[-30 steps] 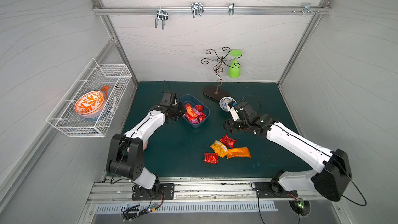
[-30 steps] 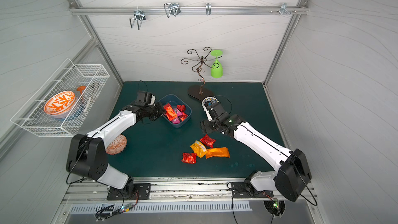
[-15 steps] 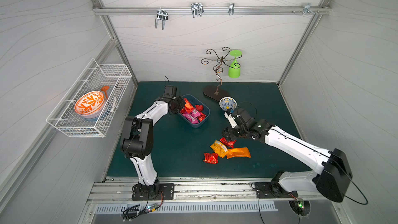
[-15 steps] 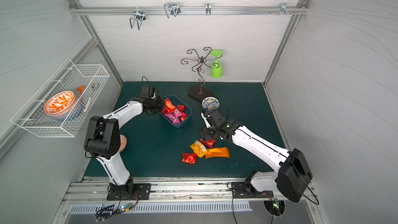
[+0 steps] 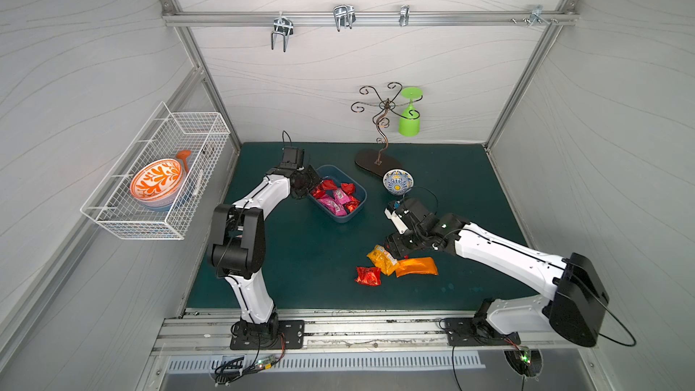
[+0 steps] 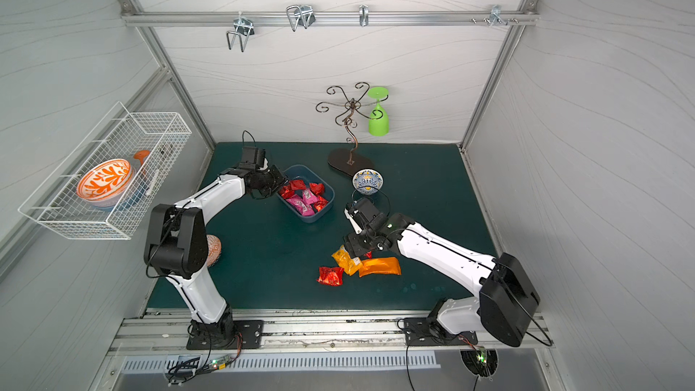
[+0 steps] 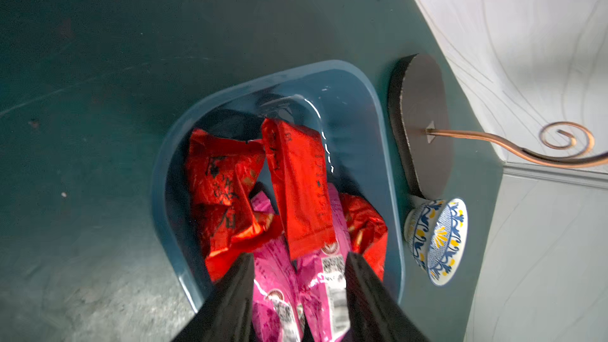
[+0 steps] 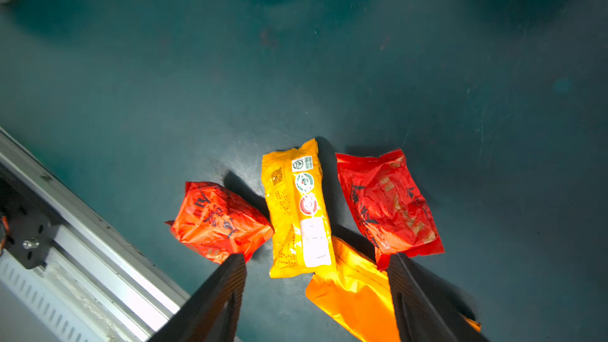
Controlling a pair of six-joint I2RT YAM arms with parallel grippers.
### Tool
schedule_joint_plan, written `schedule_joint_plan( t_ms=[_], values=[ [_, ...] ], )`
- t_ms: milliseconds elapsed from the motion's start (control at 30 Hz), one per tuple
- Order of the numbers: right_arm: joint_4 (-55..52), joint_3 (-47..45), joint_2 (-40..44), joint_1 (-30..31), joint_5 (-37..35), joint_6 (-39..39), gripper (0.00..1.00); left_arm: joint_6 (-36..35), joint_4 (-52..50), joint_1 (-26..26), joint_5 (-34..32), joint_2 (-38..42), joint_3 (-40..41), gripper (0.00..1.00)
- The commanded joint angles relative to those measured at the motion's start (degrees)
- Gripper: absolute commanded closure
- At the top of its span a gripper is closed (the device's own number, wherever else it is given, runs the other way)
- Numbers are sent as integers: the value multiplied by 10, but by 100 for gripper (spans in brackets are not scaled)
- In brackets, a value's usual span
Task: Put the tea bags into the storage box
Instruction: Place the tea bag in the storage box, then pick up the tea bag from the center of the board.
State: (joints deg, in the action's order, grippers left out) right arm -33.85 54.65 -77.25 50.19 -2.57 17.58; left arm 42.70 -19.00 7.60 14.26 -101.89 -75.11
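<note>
The dark blue storage box (image 5: 359, 197) sits left of the mat's middle and holds red tea bags (image 7: 223, 189) and pink ones (image 7: 279, 291). My left gripper (image 7: 299, 258) hangs open over the box's far-left end, nothing between its jaws; a long red sachet (image 7: 296, 185) lies just beyond them on the pile. Loose on the mat lie a yellow sachet (image 8: 297, 208), an orange one (image 8: 355, 294) and two red ones (image 8: 220, 222) (image 8: 388, 205). My right gripper (image 8: 317, 258) is open low above the yellow and orange sachets, holding nothing.
A small blue-patterned bowl (image 5: 398, 181) stands right of the box, beside the dark base of a metal stand (image 5: 378, 161) carrying a green glass (image 5: 409, 118). A white wire basket (image 5: 158, 178) hangs on the left wall. A metal rail (image 8: 82, 225) runs along the mat's front edge.
My left gripper was shut on a red sachet over the box and has opened; the sachet now lies in the box. My right gripper has moved down and forward to the loose sachets.
</note>
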Motion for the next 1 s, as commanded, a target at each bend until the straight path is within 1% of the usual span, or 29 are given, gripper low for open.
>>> schedule_joint_plan(
  t_ms=[0, 67, 133, 200, 400, 667, 767, 967],
  values=[
    [-28, -5, -18, 2, -36, -2, 27, -19, 3, 1, 14, 65, 23, 51],
    [-45, 0, -30, -4, -72, -1, 29, -21, 5, 2, 16, 97, 52, 51],
    [-58, 1, -38, -17, -78, 5, 31, -22, 4, 2, 21, 128, 81, 51],
    [-63, -6, -35, -38, -64, 17, 33, -23, -1, 4, 23, 157, 111, 52],
    [-24, -57, 0, -126, 75, 64, 38, -16, -18, 20, 13, 244, 196, 52],
    [54, -109, -4, -220, 232, 127, 47, 23, -16, 91, -22, 330, 283, 53],
    [85, -118, -19, -242, 271, 145, 49, 24, -19, 100, -31, 342, 292, 53],
    [130, -114, -66, -250, 299, 166, 52, 22, -25, 100, -39, 350, 287, 53]
  ],
)
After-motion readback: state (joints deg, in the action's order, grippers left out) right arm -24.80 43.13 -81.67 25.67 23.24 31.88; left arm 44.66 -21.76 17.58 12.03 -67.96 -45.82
